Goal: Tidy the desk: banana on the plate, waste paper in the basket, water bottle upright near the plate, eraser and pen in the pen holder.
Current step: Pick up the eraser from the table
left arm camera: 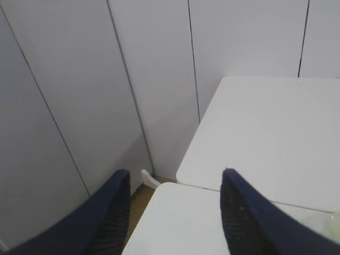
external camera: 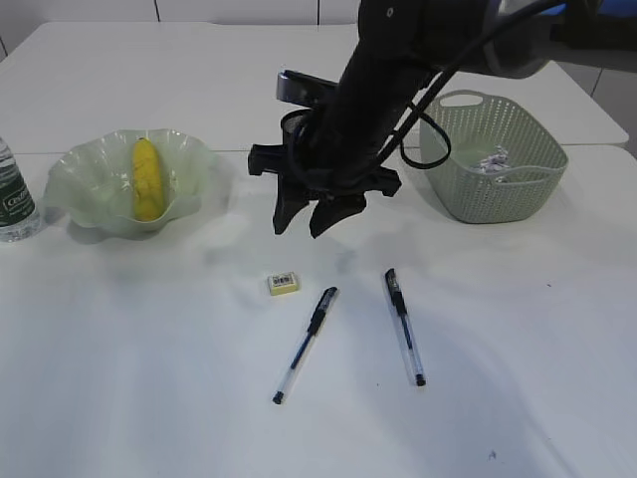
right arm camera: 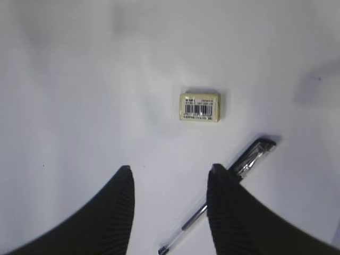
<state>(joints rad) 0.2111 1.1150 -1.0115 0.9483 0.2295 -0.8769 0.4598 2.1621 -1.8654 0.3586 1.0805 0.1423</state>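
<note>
The right tool (external camera: 307, 224) hangs above the middle of the white surface (external camera: 119, 378), its two dark fingers spread apart with nothing between them. Just ahead of it and slightly to one side lies the eraser (external camera: 284, 283), a small pale yellow block with a barcode on its sleeve, flat on the surface. In the right wrist view the eraser (right arm camera: 200, 106) sits beyond the fingertips (right arm camera: 125, 180), a little toward the right-hand finger, with its long side running across, roughly in line with the gap between the fingers. To my eye the tool would need to go forward and down to straddle it, and closing across that long side looks awkward; a turn of the wrist might serve better.

Two pens lie nearby: one (external camera: 307, 344) just beside the eraser, slanting away from it, and another (external camera: 404, 325) further right. The near pen's capped end (right arm camera: 255, 154) lies close to the right-hand finger, so a careless descent could nudge it.

The banana (external camera: 147, 179) is in the green ruffled plate (external camera: 75, 174), the water bottle (external camera: 14, 199) stands upright by it at the left edge, and the crumpled paper (external camera: 495, 159) is in the basket (external camera: 488, 194). I cannot see the pen holder.

The left tool (left arm camera: 175, 212) is off toward the wall, fingers parted and empty, so the right arm is plainly nearer.
</note>
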